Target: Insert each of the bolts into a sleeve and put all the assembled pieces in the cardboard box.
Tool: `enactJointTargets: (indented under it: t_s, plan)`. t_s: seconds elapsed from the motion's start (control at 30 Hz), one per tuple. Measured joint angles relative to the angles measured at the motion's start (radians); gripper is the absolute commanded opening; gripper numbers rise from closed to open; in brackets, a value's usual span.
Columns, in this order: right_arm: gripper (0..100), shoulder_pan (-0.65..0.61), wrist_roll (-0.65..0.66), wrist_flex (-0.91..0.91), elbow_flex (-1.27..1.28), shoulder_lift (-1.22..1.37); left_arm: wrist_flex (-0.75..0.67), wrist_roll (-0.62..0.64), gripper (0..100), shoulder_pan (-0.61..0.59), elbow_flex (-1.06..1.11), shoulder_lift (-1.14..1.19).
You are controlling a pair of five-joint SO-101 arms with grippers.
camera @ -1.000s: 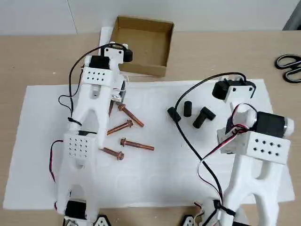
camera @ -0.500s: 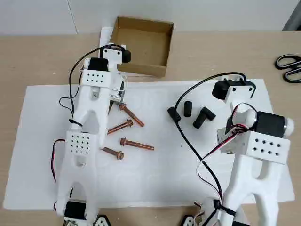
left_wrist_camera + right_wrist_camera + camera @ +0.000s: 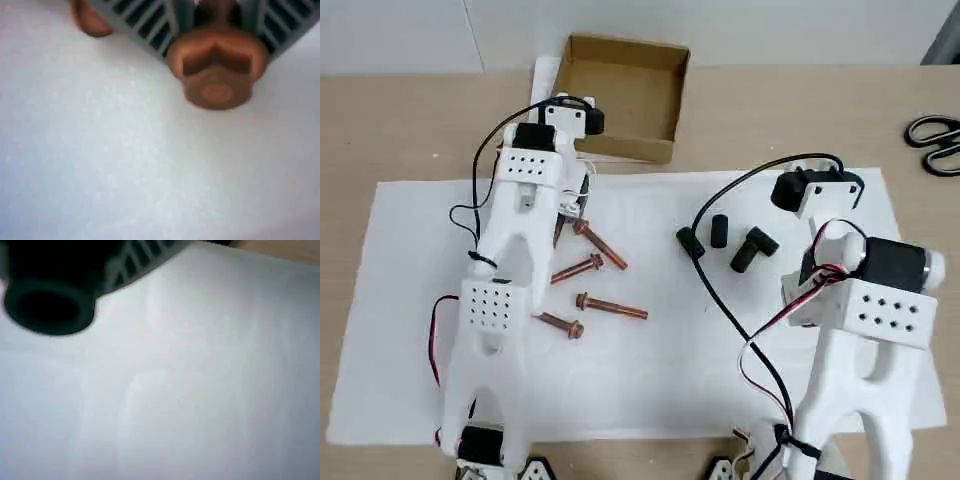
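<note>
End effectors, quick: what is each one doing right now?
Left end effector: closed on a bolt.
Right end effector: closed on a sleeve.

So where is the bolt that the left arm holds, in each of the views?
High view: the held bolt pokes out beside the left arm, next to the loose bolts.
Left wrist view: its head faces the camera, between the grey fingers.
Right wrist view: not in it; a black sleeve is there.
Shared landmark: the white sheet under everything.
</note>
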Motion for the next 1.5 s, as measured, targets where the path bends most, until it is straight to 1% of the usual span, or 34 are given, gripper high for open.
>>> enactJointTargets:
  t_s: [0.13, 0.23, 0.3, 0.4, 0.57, 0.7, 0.8, 1.0, 1.13, 1.23, 1.3, 1.5]
  plan:
    - [0.3, 0.000, 0.000, 0.000, 0.000, 0.000, 0.008, -0.002, 0, 0.006, 0.064, -0.089]
    - [0.3, -0.003, 0.000, 0.000, 0.000, 0.000, 0.008, 0.000, 0, 0.031, 0.123, -0.198]
    - [0.3, -0.023, -0.002, 0.000, 0.000, 0.000, 0.006, 0.003, 0, 0.051, 0.169, -0.285]
    - [0.4, -0.075, -0.011, 0.000, 0.000, 0.000, 0.008, 0.041, 0, 0.066, 0.249, -0.422]
    - [0.4, -0.158, -0.109, 0.000, -0.061, 0.000, 0.008, 0.055, 0, 0.066, 0.390, -0.637]
    - [0.3, -0.227, -0.190, 0.000, -0.106, 0.000, 0.009, 0.057, 0, 0.066, 0.476, -0.760]
    - [0.3, -0.269, -0.224, 0.000, -0.135, 0.000, 0.009, 0.066, 0, 0.066, 0.488, -0.844]
    - [0.3, -0.298, -0.241, 0.000, -0.170, -0.011, 0.009, 0.160, 0, 0.066, 0.488, -1.002]
    - [0.3, -0.310, -0.278, 0.000, -0.170, -0.109, 0.009, 0.215, 0, 0.066, 0.488, -1.082]
    - [0.3, -0.362, -0.304, 0.002, -0.149, -0.219, 0.009, 0.261, 0, 0.074, 0.534, -1.135]
    - [0.3, -0.410, -0.319, -0.002, -0.095, -0.299, 0.009, 0.292, 0, 0.094, 0.592, -1.158]
    - [0.2, -0.463, -0.393, -0.115, 0.124, -0.531, 0.009, 0.400, 0, 0.172, 0.738, -1.229]
